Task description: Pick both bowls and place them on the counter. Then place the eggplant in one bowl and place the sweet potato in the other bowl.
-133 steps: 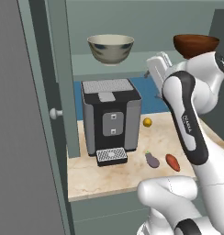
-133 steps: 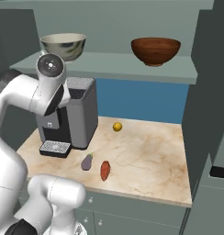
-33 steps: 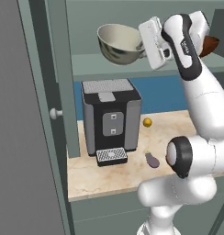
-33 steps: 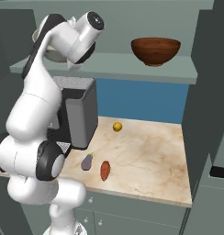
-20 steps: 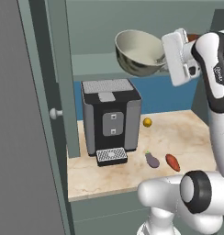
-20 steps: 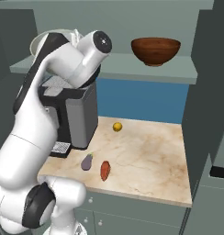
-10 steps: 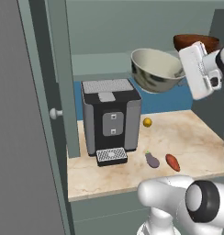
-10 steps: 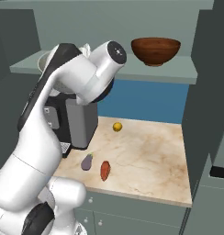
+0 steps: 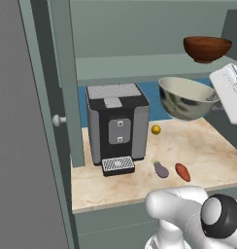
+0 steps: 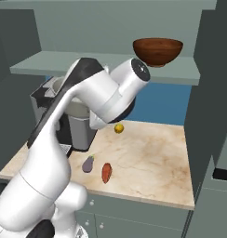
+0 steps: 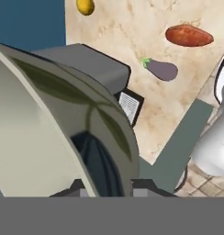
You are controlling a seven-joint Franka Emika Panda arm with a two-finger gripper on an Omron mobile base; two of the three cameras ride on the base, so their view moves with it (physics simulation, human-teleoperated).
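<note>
My fingers (image 11: 104, 186) are clamped on the rim of the grey-beige bowl (image 9: 187, 98), which hangs in the air at right of centre in the left base frame, above the bench (image 9: 203, 151) and just right of the coffee machine (image 9: 117, 125). To do this step well I'd lower it onto bare marble at the right of the frame, clear of the machine, the eggplant (image 9: 160, 169), the sweet potato (image 9: 182, 171) and the yellow ball (image 9: 156, 129), level it, then let go only once the base sits flat. The bowl is tilted, mouth facing up and toward the upper right of the left base frame. The brown bowl (image 9: 207, 48) sits upright on the shelf (image 9: 140, 62), upper right. The eggplant's long axis runs upper left to lower right in that frame, stem end at upper left; the sweet potato lies roughly parallel just beside it.
</note>
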